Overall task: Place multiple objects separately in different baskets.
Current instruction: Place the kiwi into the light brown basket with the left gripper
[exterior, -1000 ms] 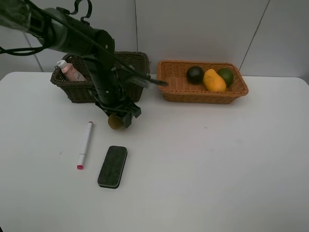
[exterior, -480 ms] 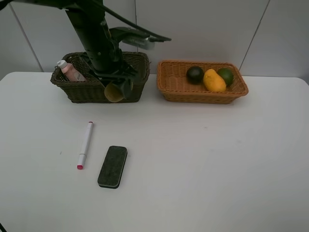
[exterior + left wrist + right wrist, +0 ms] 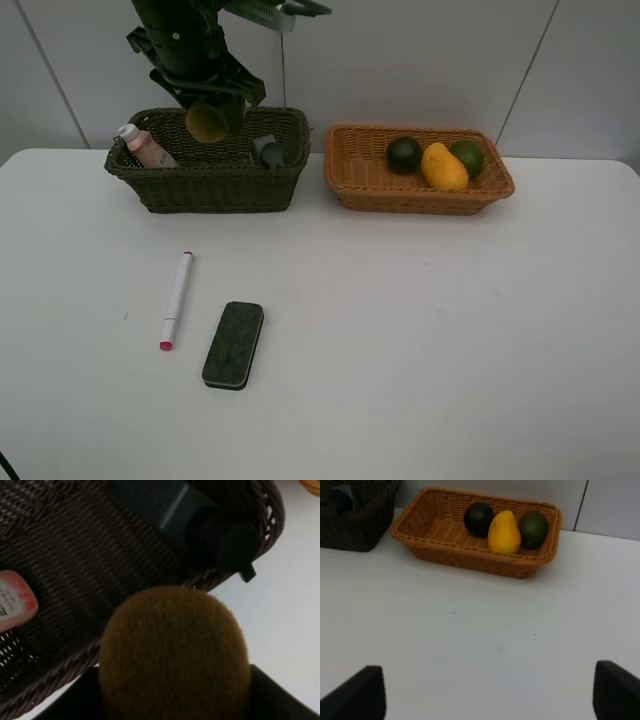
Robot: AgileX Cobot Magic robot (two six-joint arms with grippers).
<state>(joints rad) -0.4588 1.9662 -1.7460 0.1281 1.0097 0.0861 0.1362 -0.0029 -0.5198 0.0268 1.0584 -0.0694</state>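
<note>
Kiwi [image 3: 172, 650], brown and fuzzy, clamped between the jaws of the left gripper [image 3: 212, 112] and held in the air over the dark basket [image 3: 205, 190], not touching the wicker. Whether it hangs over the interior or the rim cannot be told.

Dark basket contents: pink bottle [image 3: 145, 147] at the left end, dark grey bottle [image 3: 270, 153] at the right end, well apart.

Orange basket [image 3: 420, 198], just beside the dark one on its right: mangosteen [image 3: 403, 153], mango [image 3: 443, 166] and lime [image 3: 467, 157] in a row towards the right, the mango touching both neighbours.

White marker [image 3: 177, 298] and black eraser [image 3: 233, 344] lie near each other on the table [image 3: 420, 330], in front of the dark basket.

Right gripper [image 3: 485, 692]: jaws spread wide, nothing between them, above bare table in front of the orange basket.
</note>
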